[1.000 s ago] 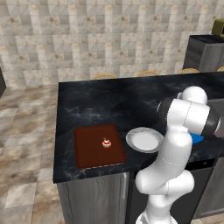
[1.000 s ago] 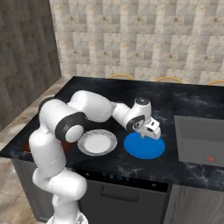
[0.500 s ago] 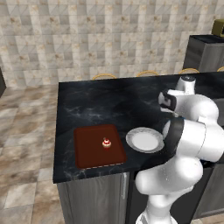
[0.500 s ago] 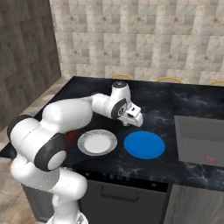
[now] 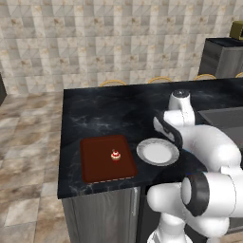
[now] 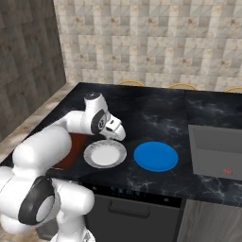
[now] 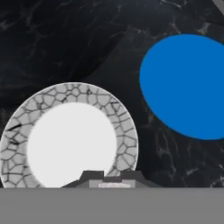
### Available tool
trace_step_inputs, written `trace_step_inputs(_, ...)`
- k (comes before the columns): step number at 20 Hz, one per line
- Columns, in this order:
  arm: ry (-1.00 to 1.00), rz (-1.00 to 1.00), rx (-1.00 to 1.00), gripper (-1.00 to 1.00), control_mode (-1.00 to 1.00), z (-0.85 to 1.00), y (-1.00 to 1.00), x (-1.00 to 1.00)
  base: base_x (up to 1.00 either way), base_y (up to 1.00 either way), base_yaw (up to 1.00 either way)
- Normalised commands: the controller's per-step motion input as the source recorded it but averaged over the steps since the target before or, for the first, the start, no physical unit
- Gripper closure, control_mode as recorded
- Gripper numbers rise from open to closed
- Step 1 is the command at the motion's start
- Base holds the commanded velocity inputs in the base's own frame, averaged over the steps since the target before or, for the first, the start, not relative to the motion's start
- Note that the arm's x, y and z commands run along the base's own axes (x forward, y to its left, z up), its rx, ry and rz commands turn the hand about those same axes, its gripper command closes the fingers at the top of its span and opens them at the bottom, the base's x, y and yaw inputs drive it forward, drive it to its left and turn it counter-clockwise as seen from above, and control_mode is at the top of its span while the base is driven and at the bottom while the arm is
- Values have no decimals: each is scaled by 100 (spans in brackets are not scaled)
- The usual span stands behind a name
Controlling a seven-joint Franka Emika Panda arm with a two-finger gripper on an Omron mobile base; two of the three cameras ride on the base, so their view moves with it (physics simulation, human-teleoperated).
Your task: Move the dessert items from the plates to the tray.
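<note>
The left base view shows the reddish-brown tray at the near left of the dark marble surface, with the cupcake standing on it right of the tray's middle. The grey-white plate lies just beside the tray's right edge, bare. From this side the arm covers the blue plate almost wholly.

The right base view gives what the left one hides — the blue plate lies in the open, bare, just right of the grey-white plate, the two near but apart. Here the tray is mostly behind the arm, and the cupcake is hidden. The claw hangs just above the far rim of the grey-white plate.

The hand view looks straight down: the grey-white plate with its crackled rim sits at lower left, the blue plate at upper right, dark surface between them. The claw shows only as a sliver at the bottom edge, so I cannot tell whether it is open or closed, nor whether it carries the pale block — the block cannot be made out.

A second ago the claw was over the blue plate; it has since swung left to the grey-white plate. The cupcake, tray and plates have kept their places.
</note>
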Motion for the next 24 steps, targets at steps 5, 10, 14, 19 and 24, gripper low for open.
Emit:
trace_step_inputs(5, 0, 0, 0, 100, -100, 41, 100, -22, 0, 0, 0)
trace_step_inputs(10, 0, 0, 0, 100, -100, 65, 100, -20, 0, 0, 0)
trace_step_inputs(14, 0, 1, 0, 100, -100, 21, 100, -30, 0, 0, 0)
trace_step_inputs(19, 0, 5, 3, 100, -100, -18, 79, -21, 0, 0, 0)
trace_step_inputs(24, 0, 2, 3, 100, -100, -1, 87, -4, 0, 0, 0)
